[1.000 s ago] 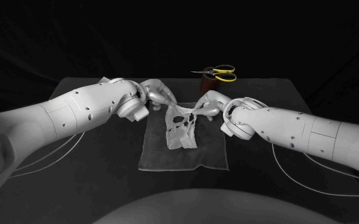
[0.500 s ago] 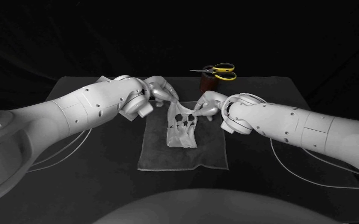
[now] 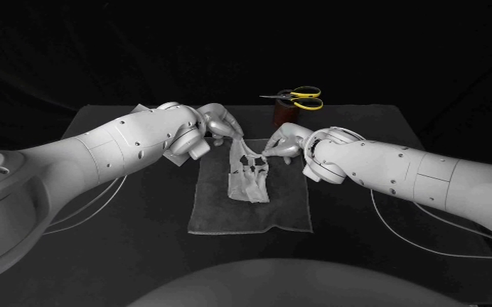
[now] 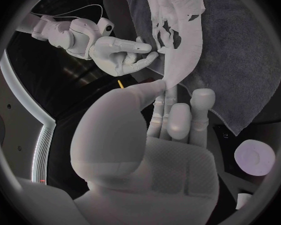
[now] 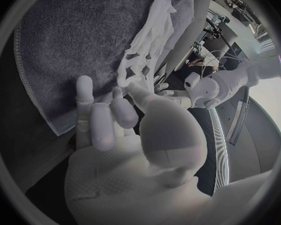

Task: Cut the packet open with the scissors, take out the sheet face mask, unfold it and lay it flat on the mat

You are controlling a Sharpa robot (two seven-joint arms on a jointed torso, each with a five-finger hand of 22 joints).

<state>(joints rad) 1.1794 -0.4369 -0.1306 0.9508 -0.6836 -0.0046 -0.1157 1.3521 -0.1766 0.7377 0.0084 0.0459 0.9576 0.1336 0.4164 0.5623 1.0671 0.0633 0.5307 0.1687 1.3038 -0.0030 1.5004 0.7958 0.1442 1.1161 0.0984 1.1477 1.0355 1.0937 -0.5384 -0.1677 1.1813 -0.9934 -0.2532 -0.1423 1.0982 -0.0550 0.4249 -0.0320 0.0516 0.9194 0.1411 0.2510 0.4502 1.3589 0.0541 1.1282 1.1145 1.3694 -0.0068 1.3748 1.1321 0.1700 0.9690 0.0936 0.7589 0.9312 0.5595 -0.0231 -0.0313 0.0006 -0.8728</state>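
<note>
While left hand (image 3: 217,126) and right hand (image 3: 284,143) pinch its top, the sheet face mask (image 3: 249,175) hangs narrower now; unfolding remains unfinished

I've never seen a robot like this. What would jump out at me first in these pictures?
The white sheet face mask, with its eye and mouth holes, hangs in the middle between the left hand and the right hand. Each hand pinches an upper corner, and the mask's lower end drapes onto the grey mat. Behind them, at the far edge of the table, yellow-handled scissors sit on top of a dark brown holder.
</note>
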